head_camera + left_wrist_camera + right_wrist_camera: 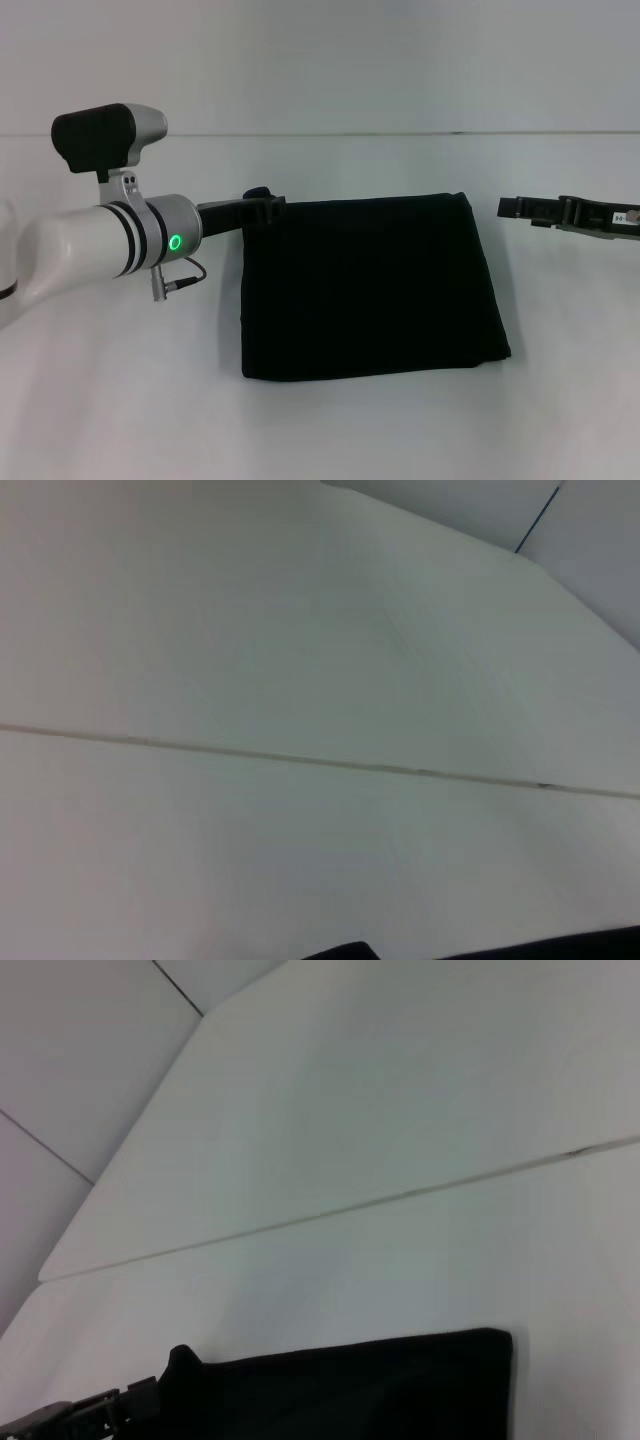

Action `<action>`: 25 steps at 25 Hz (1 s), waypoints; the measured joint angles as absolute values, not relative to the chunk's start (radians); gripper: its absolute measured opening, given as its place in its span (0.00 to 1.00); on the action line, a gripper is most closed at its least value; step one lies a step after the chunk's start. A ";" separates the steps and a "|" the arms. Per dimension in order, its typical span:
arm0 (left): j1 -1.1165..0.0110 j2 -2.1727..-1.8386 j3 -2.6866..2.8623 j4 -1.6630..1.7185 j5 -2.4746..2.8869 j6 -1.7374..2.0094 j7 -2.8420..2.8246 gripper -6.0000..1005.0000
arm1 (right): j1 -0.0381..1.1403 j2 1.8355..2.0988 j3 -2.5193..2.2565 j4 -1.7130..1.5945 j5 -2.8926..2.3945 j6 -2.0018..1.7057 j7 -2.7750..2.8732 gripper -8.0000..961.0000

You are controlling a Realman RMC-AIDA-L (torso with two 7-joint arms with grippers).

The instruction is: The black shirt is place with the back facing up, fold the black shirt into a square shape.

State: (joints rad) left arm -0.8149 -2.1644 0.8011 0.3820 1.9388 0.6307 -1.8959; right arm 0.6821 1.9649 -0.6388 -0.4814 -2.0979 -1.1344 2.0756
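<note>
The black shirt (pixel 370 290) lies on the white table as a folded, roughly square block in the middle of the head view. My left gripper (pixel 268 207) reaches in from the left to the shirt's far left corner, where a small bump of fabric stands up, and it is closing on that corner. The right wrist view shows the same corner of the shirt (pixel 380 1390) with the left gripper (pixel 105 1410) against it. My right gripper (pixel 520 208) hovers to the right of the shirt's far right corner, a short gap away and not touching it.
The white table (pixel 320 430) stretches all around the shirt, with a thin seam (pixel 400 135) across it at the back. My left arm's white forearm (pixel 90 250) fills the left side of the head view.
</note>
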 joint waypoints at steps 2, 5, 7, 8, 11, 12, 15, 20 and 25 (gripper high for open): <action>-0.815 -2.164 0.801 0.382 1.934 0.631 -1.896 0.47 | 0.681 1.965 -0.636 -0.481 -2.096 -1.130 2.069 0.83; -0.817 -2.164 0.801 0.379 1.930 0.632 -1.897 0.33 | 0.682 1.965 -0.637 -0.479 -2.096 -1.121 2.062 0.83; -0.820 -2.163 0.802 0.376 1.930 0.631 -1.900 0.23 | 0.684 1.965 -0.640 -0.479 -2.097 -1.118 2.061 0.83; -0.821 -2.163 0.804 0.374 1.930 0.630 -1.902 0.19 | 0.685 1.965 -0.642 -0.479 -2.098 -1.116 2.061 0.83; -0.822 -2.162 0.808 0.372 1.930 0.620 -1.905 0.00 | 0.687 1.966 -0.644 -0.479 -2.100 -1.111 2.061 0.83; -0.821 -2.163 0.808 0.372 1.929 0.606 -1.905 0.00 | 0.688 1.966 -0.644 -0.480 -2.100 -1.110 2.061 0.83; -0.819 -2.164 0.804 0.370 1.929 0.598 -1.906 0.00 | 0.689 1.966 -0.644 -0.480 -2.100 -1.109 2.061 0.83; -0.813 -2.163 0.799 0.377 1.893 0.590 -1.906 0.03 | 0.691 1.966 -0.644 -0.480 -2.100 -1.109 2.061 0.83; -0.813 -2.163 0.803 0.370 1.882 0.564 -1.906 0.08 | 0.692 1.967 -0.644 -0.479 -2.100 -1.109 2.062 0.83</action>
State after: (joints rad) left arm -0.8129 -2.1629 0.8028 0.3699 1.8820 0.5637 -1.9065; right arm 0.6920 1.9665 -0.6443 -0.4792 -2.1000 -1.1090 2.0616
